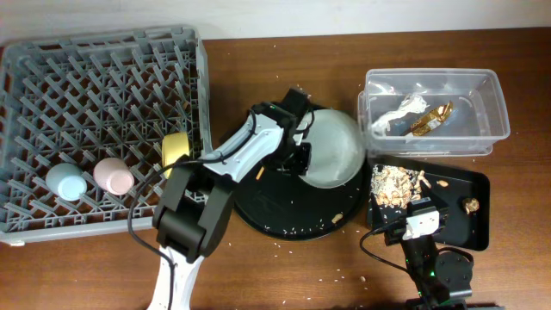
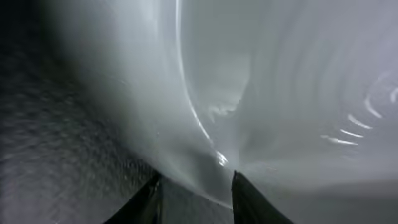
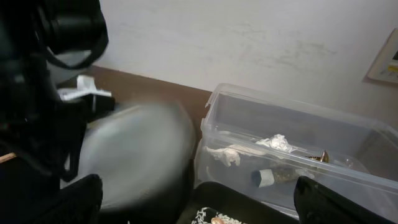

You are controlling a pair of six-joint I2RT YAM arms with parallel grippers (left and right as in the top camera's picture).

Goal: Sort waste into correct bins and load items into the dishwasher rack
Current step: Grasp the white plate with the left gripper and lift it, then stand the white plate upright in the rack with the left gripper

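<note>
Clear tub [image 1: 484, 84] has the white-silver wrapper [image 1: 398, 116] and brown-gold wrapper [image 1: 433, 119], black tray [image 1: 469, 185] the food scraps [image 1: 394, 185]. Left claw [image 2: 196, 186] pinches the grey plate [image 2: 280, 93], right claw [image 3: 202, 202] is gaping.

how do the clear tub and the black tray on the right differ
The clear tub is see-through with tall walls; the black tray is opaque and shallow. The clear tub holds a white-silver wrapper and a brown-gold wrapper; the black tray holds tan food scraps. The clear tub sits nearer the wall, the black tray nearer the robot. Both are rectangular and similar in size.
</note>
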